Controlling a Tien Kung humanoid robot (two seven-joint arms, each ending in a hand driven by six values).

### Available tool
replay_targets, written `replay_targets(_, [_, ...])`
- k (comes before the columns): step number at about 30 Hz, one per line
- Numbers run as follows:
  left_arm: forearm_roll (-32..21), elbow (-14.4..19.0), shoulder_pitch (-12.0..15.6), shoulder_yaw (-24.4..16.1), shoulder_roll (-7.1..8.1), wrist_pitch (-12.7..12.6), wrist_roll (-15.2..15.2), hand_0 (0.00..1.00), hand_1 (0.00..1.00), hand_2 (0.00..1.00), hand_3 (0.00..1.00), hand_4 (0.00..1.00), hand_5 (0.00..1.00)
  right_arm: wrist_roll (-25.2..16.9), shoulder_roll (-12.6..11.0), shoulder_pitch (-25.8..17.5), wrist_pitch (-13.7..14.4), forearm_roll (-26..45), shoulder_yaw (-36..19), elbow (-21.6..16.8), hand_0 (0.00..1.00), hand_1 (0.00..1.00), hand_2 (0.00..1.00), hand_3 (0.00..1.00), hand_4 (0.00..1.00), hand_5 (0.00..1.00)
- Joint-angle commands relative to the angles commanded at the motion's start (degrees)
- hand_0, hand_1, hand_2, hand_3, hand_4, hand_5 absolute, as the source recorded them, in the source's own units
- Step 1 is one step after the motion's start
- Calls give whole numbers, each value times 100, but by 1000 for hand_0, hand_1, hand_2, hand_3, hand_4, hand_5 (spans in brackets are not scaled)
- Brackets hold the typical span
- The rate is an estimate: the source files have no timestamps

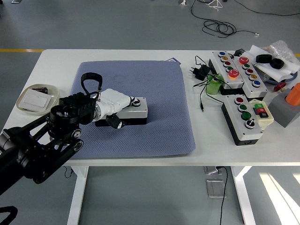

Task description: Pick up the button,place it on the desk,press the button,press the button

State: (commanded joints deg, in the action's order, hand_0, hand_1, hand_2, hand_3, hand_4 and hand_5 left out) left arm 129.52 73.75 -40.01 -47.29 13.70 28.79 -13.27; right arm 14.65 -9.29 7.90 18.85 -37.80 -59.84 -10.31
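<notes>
White table [117, 55]: 1 blue mat [159, 103], 1 button box [136, 111] w/ left hand [115, 107] on it.

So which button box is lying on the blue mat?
The small white button box under the robot's left hand. The other button boxes sit on the bare white table at the right.

One head camera looks forward and down from high, seemingly moderately near, over the table [117, 55].

White hand [114, 104]; grey-black button box [133, 112]; blue-grey textured mat [154, 89]; white table [117, 55].
</notes>
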Motion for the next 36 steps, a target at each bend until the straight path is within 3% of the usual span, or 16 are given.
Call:
replay_targets(9, [1,96,-6,-29,16,5,-17,2,28,75,833,704,200,5,0,1,-2,-20,-16,0,787,797,817,751,412,479])
replay_targets(20, [48,690,21,-304,49,-599,15,2,27,76,835,707,201,2,0,-1,-1,-28,-31,0,787,797,817,751,412,479])
replay_targets(26, [48,745,49,-453,57,-865,-16,2,29,76,836,709,208,8,-3,-2,-6,-51,-40,0,787,797,817,751,412,479])
replay_targets(27, [48,727,72,-493,61,-1020,-46,17,116,183,898,816,472,8,-3,-3,-5,-49,-42,0,787,797,817,751,412,479])
replay_targets(30, [-4,676,129,-539,59,-1576,-131,17,116,183,898,816,472,8,-3,-10,-2,-44,-46,0,787,797,817,751,412,479])
replay_targets(32, [-340,607,185,-552,52,-2060,-159,17,116,183,898,816,472,13,-1,-14,-1,-60,-52,0,787,797,817,751,412,479])
replay_targets(33, [-529,589,204,-557,49,-2318,-147,418,551,567,986,834,795,14,-1,-15,-1,-67,-53,0,787,797,817,751,412,479])
replay_targets(36, [-1164,480,259,-582,36,-3019,67,418,551,567,986,834,795,13,2,-26,2,-57,-50,0,787,797,817,751,412,479])
